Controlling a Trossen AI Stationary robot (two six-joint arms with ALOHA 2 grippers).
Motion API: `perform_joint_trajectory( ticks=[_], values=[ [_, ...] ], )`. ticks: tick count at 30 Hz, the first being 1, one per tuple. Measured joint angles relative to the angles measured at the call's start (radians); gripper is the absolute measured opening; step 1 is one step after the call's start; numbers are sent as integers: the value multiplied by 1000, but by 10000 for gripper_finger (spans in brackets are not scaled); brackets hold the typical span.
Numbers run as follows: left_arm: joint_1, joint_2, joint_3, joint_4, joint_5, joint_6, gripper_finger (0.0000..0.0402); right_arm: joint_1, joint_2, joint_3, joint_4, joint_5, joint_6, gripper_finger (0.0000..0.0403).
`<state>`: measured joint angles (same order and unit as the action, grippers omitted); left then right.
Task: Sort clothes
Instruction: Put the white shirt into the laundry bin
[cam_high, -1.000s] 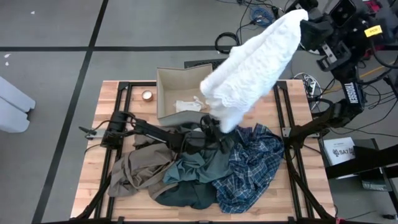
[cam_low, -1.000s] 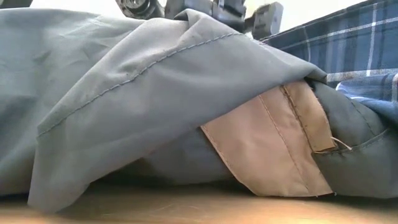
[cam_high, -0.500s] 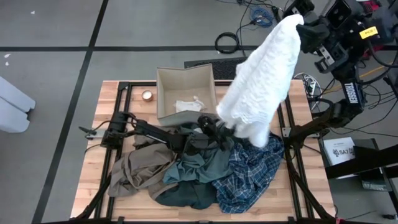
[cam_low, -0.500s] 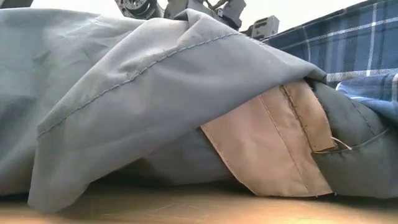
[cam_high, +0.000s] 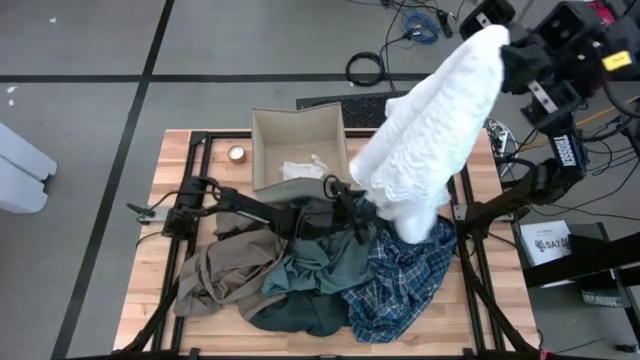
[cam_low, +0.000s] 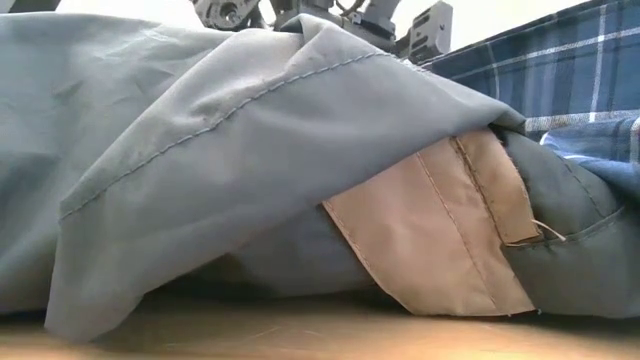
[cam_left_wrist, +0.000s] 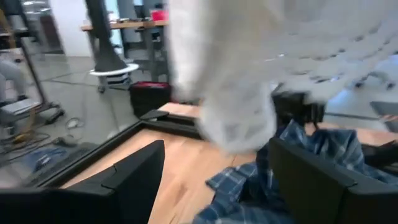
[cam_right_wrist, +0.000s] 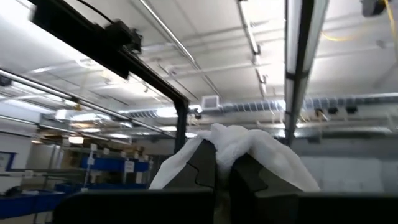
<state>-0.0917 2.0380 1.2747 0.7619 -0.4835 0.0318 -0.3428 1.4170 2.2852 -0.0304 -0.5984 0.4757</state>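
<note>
One cream-white garment (cam_high: 430, 130) hangs pinched in the raised right gripper (cam_high: 497, 32); it has swung back beside the partly open left gripper (cam_high: 345, 200), ready for catching.

Swung the hanging cream-white knit garment (cam_high: 430, 135) away from above the beige fabric box (cam_high: 297, 130), toward the right side of the table (cam_high: 160, 260), its lower end now over the blue plaid shirt (cam_high: 400, 280). Shifted the right end effector (cam_right_wrist: 222, 163), pinched tight on the garment's top, slightly farther right and up. Kept the left end effector (cam_high: 352, 200), fingers spread, still beneath the cloth.
</note>
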Motion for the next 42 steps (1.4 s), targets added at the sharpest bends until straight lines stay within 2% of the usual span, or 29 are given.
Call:
perform_joint_trajectory(
  ticks=[3,6,16,19,22,28,30,34,39,42],
  values=[
    [24,0,0,43,93,3,297,36,4,0,48,7,2,4],
    [47,0,0,54,115,0,297,65,5,0,58,41,-18,4],
    [92,0,13,77,77,-1,297,90,26,0,61,53,-50,4],
    [93,1,50,65,74,-1,282,90,34,0,61,53,-50,4],
    [93,1,95,42,74,0,226,90,43,0,60,53,-50,4],
    [93,-5,153,33,165,69,33,90,48,0,58,51,-35,4],
    [93,-13,156,35,184,90,18,90,47,0,40,43,-19,4],
    [75,-80,155,-12,186,144,17,88,11,0,-115,43,-56,4],
    [26,-179,155,-52,187,233,15,51,-56,2,-453,54,-168,4],
    [-11,-251,155,-90,176,331,14,33,-76,2,-689,104,-204,4]
  ],
)
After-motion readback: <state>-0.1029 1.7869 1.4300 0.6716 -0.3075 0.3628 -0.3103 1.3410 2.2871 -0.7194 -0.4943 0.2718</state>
